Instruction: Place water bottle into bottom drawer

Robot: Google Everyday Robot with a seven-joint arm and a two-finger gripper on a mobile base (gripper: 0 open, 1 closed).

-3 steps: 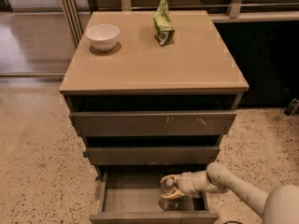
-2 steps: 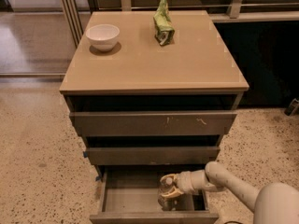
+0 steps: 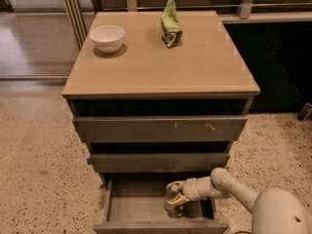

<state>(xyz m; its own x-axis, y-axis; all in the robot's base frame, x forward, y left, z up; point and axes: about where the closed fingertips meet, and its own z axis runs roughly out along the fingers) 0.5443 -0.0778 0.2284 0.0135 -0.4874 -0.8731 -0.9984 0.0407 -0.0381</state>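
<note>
Inside the open bottom drawer (image 3: 136,207), right of centre, the water bottle (image 3: 172,194) stands roughly upright, long axis vertical, base at or just above the drawer floor. The gripper (image 3: 176,202) has its fingers (image 3: 182,198) closed on it from the right. The arm (image 3: 229,185) reaches in low from the near right, forearm almost level. A bowl (image 3: 107,37) and a snack bag (image 3: 170,24) sit on the tabletop (image 3: 161,67).

The bottom drawer (image 3: 131,209) — lowest and narrowest, grey-brown, with a plain flat front — stands pulled open. The water bottle (image 3: 172,193), clear plastic, is roughly upright inside it, toward 3 o'clock of the drawer's middle — the hand (image 3: 176,202) is around it
</note>
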